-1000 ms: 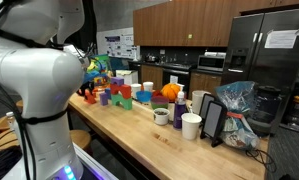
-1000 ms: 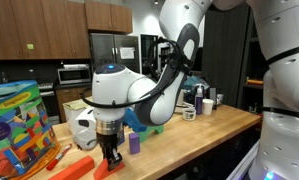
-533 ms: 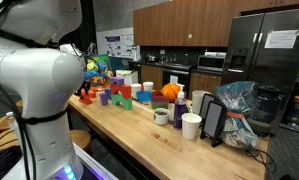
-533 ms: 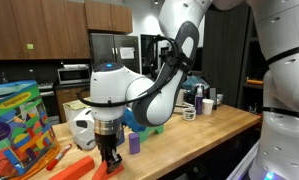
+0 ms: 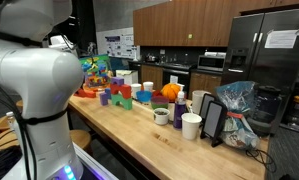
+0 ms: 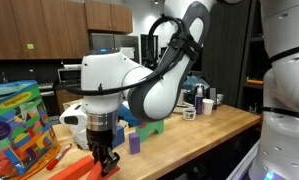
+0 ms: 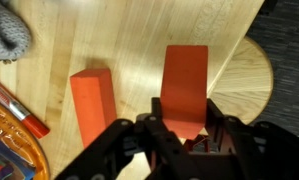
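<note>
Wooden counter [image 7: 119, 40]; jaws' grip on orange block [image 7: 185, 85] clear from wrist and second exterior view

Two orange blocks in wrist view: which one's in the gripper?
The right-hand orange block in that view, clamped in the gripper; the other orange block lies free beside it.

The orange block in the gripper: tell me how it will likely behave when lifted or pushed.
Probably stiff: the orange block shows straight edges and no bending in the gripper. Its flat faces suggest it would slide on the wooden table, not roll. The smooth surface might slip in a loose grip.
</note>
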`<act>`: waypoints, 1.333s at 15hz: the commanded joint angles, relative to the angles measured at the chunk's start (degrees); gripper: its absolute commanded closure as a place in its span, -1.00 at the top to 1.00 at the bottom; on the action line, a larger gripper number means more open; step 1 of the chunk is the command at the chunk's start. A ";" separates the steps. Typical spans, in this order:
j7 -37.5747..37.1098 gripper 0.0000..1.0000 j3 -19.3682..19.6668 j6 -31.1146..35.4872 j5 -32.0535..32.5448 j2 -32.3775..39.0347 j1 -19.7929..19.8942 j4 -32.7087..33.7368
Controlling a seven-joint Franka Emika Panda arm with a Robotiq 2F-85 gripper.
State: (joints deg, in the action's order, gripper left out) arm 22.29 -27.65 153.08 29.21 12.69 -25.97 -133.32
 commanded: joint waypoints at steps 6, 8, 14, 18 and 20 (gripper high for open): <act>5.94 -0.64 -0.70 -2.45 -5.25 -14.05 0.22 -5.85; 9.21 -0.64 -0.42 -2.47 -7.18 -16.77 0.05 -6.95; 23.12 -0.64 3.28 -2.15 -16.55 -25.76 -1.85 -11.18; 34.56 -0.64 8.74 -4.19 -24.97 -32.46 -4.82 -14.23; 38.12 -0.64 11.43 -6.18 -27.46 -36.34 -5.81 -15.82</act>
State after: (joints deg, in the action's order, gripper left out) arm 54.89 -20.23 149.65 5.55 -16.15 -29.32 -145.35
